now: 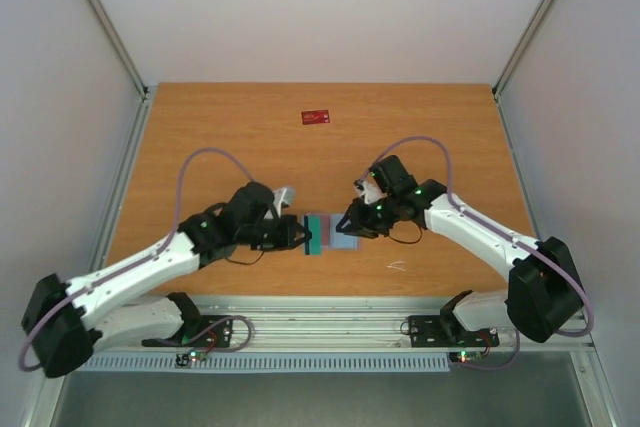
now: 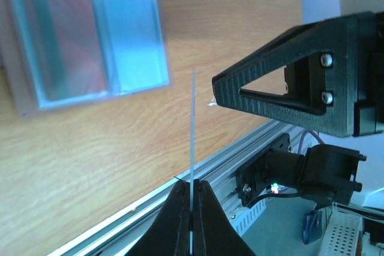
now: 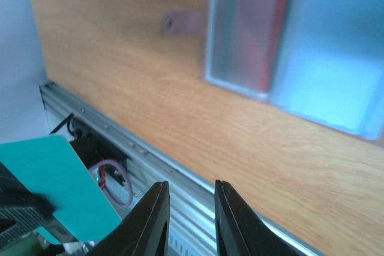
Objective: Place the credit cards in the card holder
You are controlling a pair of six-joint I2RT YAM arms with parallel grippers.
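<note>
The card holder [image 1: 345, 232] lies flat at the table's near middle, light blue face up; a red card [image 2: 69, 40] shows through its pocket. The holder also shows in the right wrist view [image 3: 312, 46]. My left gripper [image 1: 303, 235] is shut on the teal-green card [image 1: 314, 235], holding it above the holder's left part. In the left wrist view the card is edge-on [image 2: 192, 124] between closed fingers [image 2: 180, 220]. In the right wrist view the teal card [image 3: 60, 184] is at lower left. My right gripper [image 1: 347, 224] is open and empty, at the holder's right side. Another red card [image 1: 316, 116] lies far back.
A tiny white scrap [image 1: 397, 266] lies right of the holder near the front edge. An aluminium rail [image 1: 330, 299] runs along the table's near edge. Grey walls enclose the left, right and back sides.
</note>
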